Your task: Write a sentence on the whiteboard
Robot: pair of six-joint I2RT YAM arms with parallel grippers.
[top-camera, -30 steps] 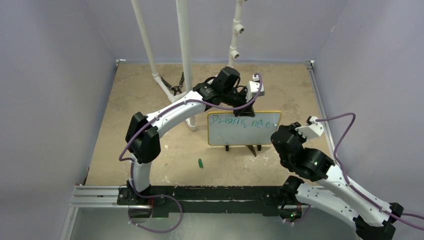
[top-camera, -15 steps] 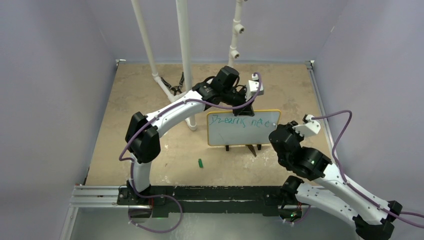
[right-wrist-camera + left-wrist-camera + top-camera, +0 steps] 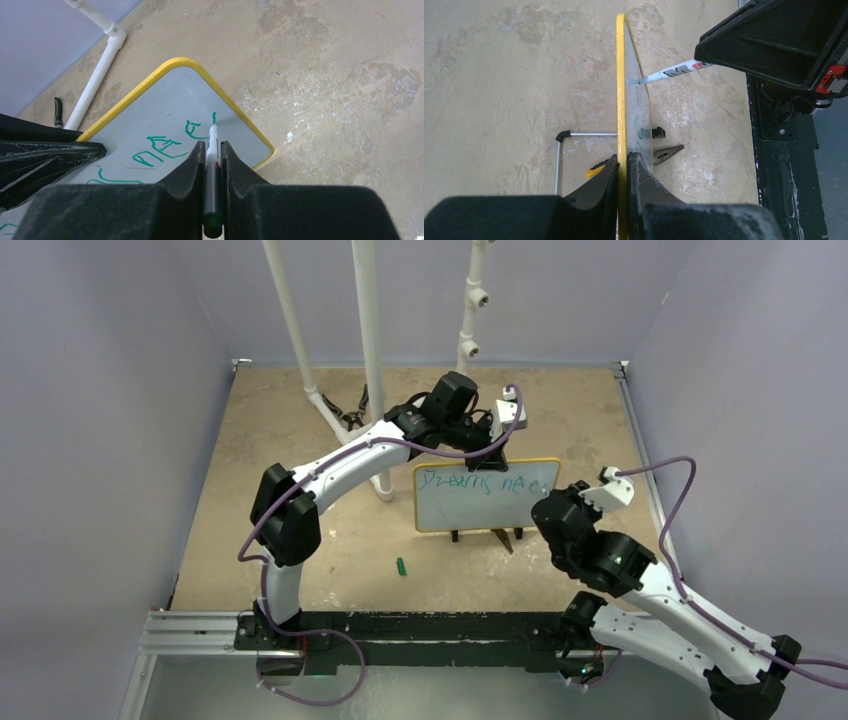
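You have "Dreams nee" of the sentence (image 3: 487,483) down, it seems; more remains. Left jaws clamp the whiteboard (image 3: 487,508), right jaws pinch the marker (image 3: 212,150).

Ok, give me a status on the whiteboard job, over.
Left gripper shut on top rim of the whiteboard. Right gripper shut on the marker, tip touching the board after "nee". The sentence unfinished. Nothing blocks the tip; pliers lie by the feet.

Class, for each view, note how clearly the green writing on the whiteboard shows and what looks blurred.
Top external: the sentence is small and soft on the whiteboard. Right wrist: lettering crisp, the right hand up close blurred. Left wrist: board edge-on, writing hardly visible, the left hand blurred.
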